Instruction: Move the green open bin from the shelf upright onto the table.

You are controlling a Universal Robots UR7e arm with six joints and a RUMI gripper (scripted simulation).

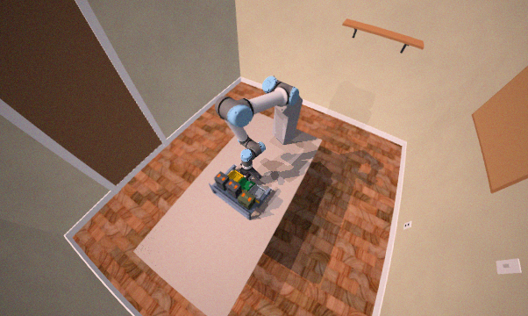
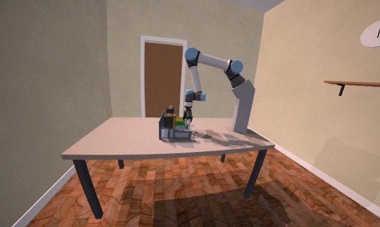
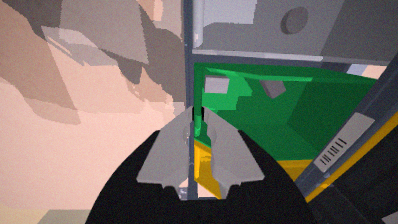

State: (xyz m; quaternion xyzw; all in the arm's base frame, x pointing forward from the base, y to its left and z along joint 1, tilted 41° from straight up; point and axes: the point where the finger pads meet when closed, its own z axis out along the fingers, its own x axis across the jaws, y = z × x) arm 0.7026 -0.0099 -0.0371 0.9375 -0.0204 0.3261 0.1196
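Note:
The green open bin [image 1: 247,183] [image 2: 180,123] [image 3: 260,120] sits upright in the lower row of the small grey-blue shelf [image 1: 231,203] [image 3: 188,60], between a grey bin and a yellow bin. Two small greyish parts show inside it in the wrist view, a lighter block [image 3: 217,84] and a darker one [image 3: 273,88]. My gripper [image 2: 189,125] [image 3: 197,107] points down and is shut on the bin's near wall, with one finger outside and one inside. The finger pads and the lower part of that wall are partly hidden.
The grey bin [image 1: 259,191] [image 3: 320,30] and the yellow bin [image 1: 235,175] [image 3: 204,162] flank it closely. Two dark boxes [image 1: 221,178] [image 1: 232,187] and an olive box [image 1: 246,199] [image 2: 168,121] stand higher behind. The shelf rests on the table [image 1: 194,246] [image 2: 130,139].

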